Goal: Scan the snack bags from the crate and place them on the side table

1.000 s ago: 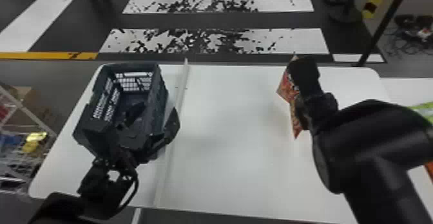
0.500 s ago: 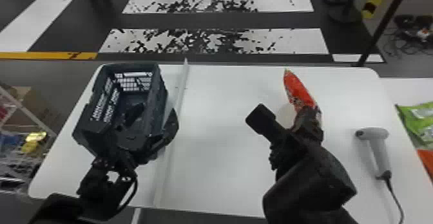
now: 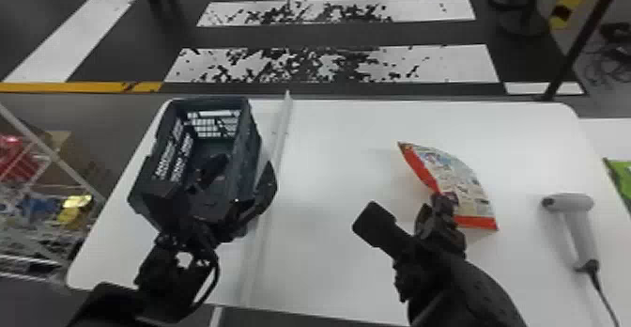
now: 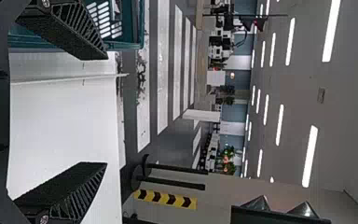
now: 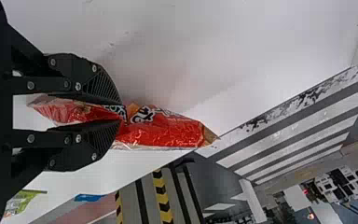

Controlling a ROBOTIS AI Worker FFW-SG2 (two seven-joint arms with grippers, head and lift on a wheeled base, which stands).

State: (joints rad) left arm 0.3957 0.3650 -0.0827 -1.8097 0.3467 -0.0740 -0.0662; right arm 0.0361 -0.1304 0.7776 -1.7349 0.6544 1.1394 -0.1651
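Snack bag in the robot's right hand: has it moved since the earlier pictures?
Yes, toward the robot. In the head view, the snack bag's tip was near the table's far edge; now it shows well short of that edge.

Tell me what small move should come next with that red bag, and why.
I'd probably open the right gripper further and leave the red snack bag on the white table: the gripper is already opening, letting go of the bag between its fingers.
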